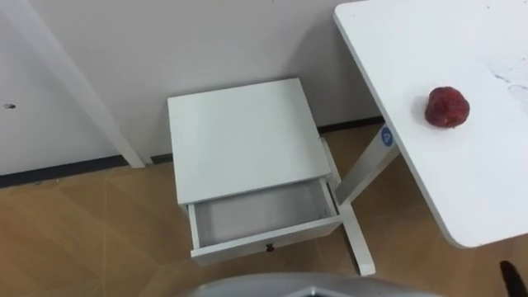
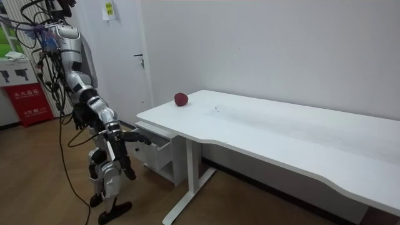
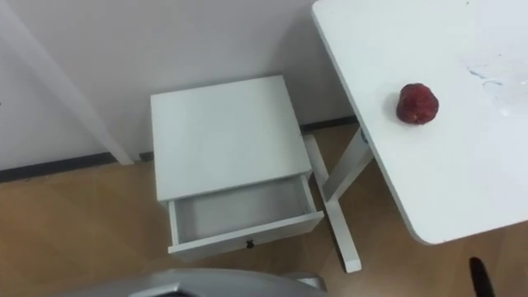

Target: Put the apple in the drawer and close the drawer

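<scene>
Task status: not yet begun, as judged from the layout; both steps are left.
Step 1 (apple into drawer): outstanding. The apple [image 1: 447, 106] is seen lying on the white desk [image 1: 462, 190], near the desk's edge and well apart from the drawer.
Step 2 (drawer shut): outstanding. The drawer [image 1: 260, 216] of the white bedside cabinet [image 1: 243, 136] is seen pulled out, with nothing inside it.
Robot position: the robot is seen in the room view bent forward in front of the cabinet, with the desk beside it.
Right hand: the right hand [image 2: 132, 137] is held out at drawer height, off to the right of the drawer. Nothing is seen in it; it is fully opened.
Apple orientation: a roughly round body is shown, so no clear long axis can be given. The stem end cannot be made out.
Drawer orientation: the open side is turned up and the front panel faces the robot. The long axis runs left to right across the eye views, parallel to the cabinet's front edge.
Drawer knob: a small dark knob [image 1: 269, 247] is fitted at the middle of the front panel.
Travel required: the apple is to be carried from the desk on the robot's right down to the lower drawer.
</scene>
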Available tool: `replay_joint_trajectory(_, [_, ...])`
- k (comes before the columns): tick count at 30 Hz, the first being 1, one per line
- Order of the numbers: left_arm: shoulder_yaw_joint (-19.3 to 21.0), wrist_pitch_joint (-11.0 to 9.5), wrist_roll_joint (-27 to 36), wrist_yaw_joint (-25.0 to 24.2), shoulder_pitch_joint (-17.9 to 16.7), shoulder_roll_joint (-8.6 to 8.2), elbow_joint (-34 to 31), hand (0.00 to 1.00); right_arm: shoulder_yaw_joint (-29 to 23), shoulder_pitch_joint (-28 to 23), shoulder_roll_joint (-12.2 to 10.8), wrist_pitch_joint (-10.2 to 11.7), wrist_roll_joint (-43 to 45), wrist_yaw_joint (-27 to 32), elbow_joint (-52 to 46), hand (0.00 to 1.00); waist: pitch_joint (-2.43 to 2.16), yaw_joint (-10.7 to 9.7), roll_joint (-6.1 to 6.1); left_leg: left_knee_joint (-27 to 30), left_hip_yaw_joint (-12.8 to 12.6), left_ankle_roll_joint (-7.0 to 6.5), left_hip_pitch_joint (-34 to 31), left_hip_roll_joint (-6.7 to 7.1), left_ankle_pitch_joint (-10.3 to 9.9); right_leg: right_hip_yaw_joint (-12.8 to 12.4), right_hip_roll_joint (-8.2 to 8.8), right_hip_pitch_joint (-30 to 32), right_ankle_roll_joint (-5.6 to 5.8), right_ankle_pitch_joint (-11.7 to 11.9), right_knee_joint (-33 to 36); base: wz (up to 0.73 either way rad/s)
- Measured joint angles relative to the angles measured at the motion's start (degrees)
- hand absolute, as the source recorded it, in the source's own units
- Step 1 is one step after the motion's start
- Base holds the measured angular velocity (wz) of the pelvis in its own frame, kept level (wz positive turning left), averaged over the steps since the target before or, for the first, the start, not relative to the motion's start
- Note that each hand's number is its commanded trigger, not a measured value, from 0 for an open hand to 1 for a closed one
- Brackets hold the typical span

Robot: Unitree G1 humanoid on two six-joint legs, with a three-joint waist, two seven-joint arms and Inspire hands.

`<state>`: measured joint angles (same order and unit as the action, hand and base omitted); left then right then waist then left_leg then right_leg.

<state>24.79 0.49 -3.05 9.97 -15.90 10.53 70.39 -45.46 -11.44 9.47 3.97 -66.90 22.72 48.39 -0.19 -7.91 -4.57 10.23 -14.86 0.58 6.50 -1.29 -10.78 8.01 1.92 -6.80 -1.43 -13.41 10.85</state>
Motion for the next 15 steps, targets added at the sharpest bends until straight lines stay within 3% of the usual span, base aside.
replay_joint_trajectory(6, [-0.2,-1.2,0.2,-0.3,-1.0,0.13,-2.8,0.0,-0.6,0.0,2.7,4.4,2.6,7.7,-12.7,0.0,0.06,0.0,0.21,-0.3,-0.1,0.0,-1.1,-0.12,0.0,-0.1,-0.26,1.3,0.03,0.1,0.2,0.01])
replay_joint_trajectory(13, [-0.8,-2.5,0.0,-0.6,-0.9,0.11,-4.0,0.0,-0.5,1.3,3.2,6.8,11.9,15.8,-26.2,0.0,0.05,0.5,0.26,-0.6,-0.1,-0.01,-1.4,-0.06,0.0,-0.1,-0.34,2.0,0.03,0.1,0.8,-0.01])
replay_joint_trajectory(15, [-1.6,-2.6,0.0,-0.6,-0.7,0.02,-3.9,0.0,1.8,1.3,3.1,7.2,17.0,18.7,-31.6,0.0,0.02,0.5,0.31,-0.6,-0.1,-0.01,-1.9,-0.04,0.0,-0.1,-0.13,2.5,0.05,0.1,0.9,0.0])
